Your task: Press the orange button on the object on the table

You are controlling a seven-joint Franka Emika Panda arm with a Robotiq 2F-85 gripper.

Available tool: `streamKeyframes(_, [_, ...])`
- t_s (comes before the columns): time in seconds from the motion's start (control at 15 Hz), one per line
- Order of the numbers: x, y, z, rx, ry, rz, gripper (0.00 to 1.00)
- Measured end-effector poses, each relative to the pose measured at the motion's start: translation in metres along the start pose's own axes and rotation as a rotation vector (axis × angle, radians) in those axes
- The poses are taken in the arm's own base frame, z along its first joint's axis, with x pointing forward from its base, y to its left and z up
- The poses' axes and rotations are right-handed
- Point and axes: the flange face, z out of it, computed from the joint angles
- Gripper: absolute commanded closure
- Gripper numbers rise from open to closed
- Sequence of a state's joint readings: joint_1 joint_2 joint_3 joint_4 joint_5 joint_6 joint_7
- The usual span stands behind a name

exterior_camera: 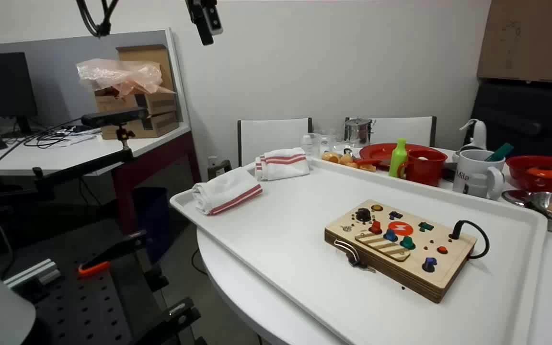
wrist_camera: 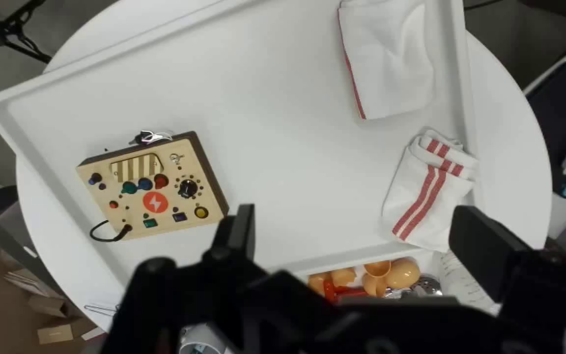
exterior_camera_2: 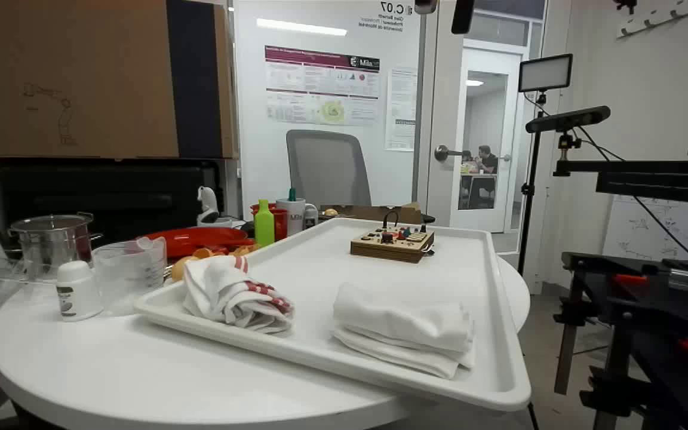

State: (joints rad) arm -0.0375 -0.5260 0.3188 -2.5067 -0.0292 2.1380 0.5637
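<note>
The light-wood board (exterior_camera: 400, 244) lies flat on a white rimmed tray on the round white table (exterior_camera: 237, 273). It also shows in an exterior view (exterior_camera_2: 392, 243) and at left in the wrist view (wrist_camera: 153, 191). A small round orange-red button (exterior_camera: 442, 249) sits near the board's cable end; it shows small in the wrist view (wrist_camera: 113, 204). A separate yellow button (wrist_camera: 201, 212) is at the opposite end. My gripper (wrist_camera: 354, 216) is open and empty, high above the tray. Only its finger ends show at the top of both exterior views, well apart from the board.
Two folded white towels (exterior_camera: 228, 190) (exterior_camera: 283, 164) lie at one end of the tray. Beyond the tray's long edge stand a green bottle (exterior_camera: 398, 158), a red mug (exterior_camera: 424, 167), a white mug (exterior_camera: 478, 173) and eggshells (wrist_camera: 376, 275). A black cable (exterior_camera: 481, 235) loops off the board.
</note>
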Motion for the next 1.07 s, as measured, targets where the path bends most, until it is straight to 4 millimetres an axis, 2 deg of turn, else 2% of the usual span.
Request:
streamKeyframes(0.33, [0.005, 0.005, 0.006, 0.014, -0.024, -0.003, 0.00])
streamKeyframes(0.67, [0.027, 0.029, 0.051, -0.015, -0.121, 0.091, 0.00])
streamKeyframes(0.8, [0.036, 0.032, 0.069, -0.036, -0.156, 0.155, 0.00])
streamKeyframes(1.07, [0.046, 0.026, 0.080, -0.063, -0.167, 0.215, 0.00])
